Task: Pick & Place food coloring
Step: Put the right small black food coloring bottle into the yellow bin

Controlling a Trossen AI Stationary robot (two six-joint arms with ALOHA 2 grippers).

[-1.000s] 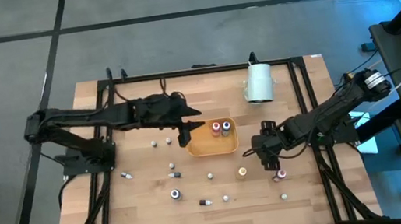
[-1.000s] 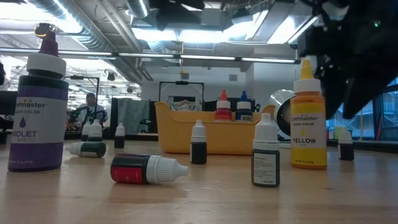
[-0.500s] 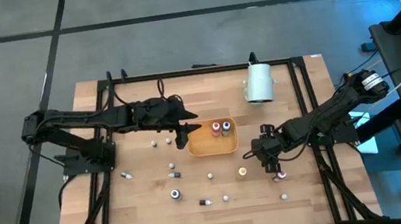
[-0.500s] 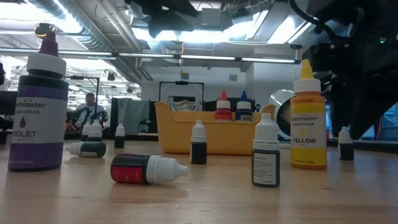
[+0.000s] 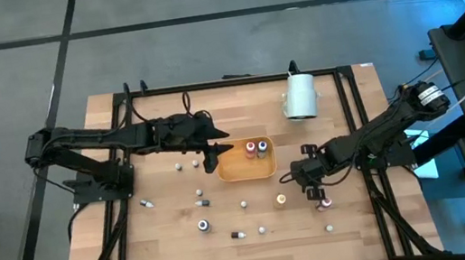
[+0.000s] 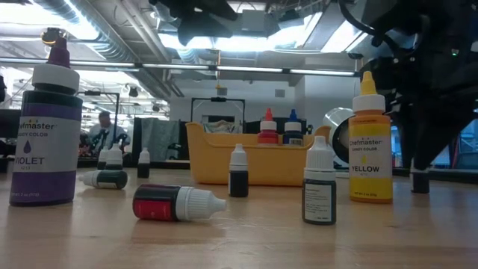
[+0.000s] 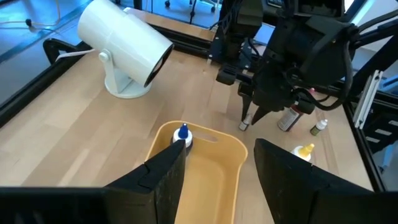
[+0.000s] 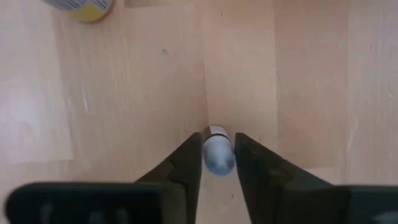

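Small food coloring bottles stand or lie scattered on the wooden table. Two of them (image 5: 256,148) stand in the orange tray (image 5: 247,170). My right gripper (image 5: 313,193) points down at the table's right side and is closing on one tiny dark bottle (image 8: 217,154) with a pale cap. A yellow bottle (image 5: 281,200) stands to its left and a red one (image 5: 325,202) lies beside it. My left gripper (image 7: 224,177) hovers open over the tray's left end, and a blue-capped bottle (image 7: 182,134) shows beyond its fingers. My right gripper has the tiny bottle's upper part (image 8: 217,148) between its two fingers (image 8: 189,163), one on each side. The fingers come from above, pointing down. The bottle stands upright, and its dark lower body (image 6: 420,182) rests on the table.
A large white cylinder (image 5: 301,95) stands at the far right of the table. A big violet bottle (image 6: 48,127) and a lying red one (image 6: 175,202) sit near the front edge. A black frame (image 5: 354,122) borders the table. A person (image 6: 104,134) shows in the room beyond.
My right gripper has come down over the tiny dark bottle beside the yellow one and is closing on it. The bottle's cap, free beside the fingers half a second ago, is now covered by them. The bottle stays upright on the table.
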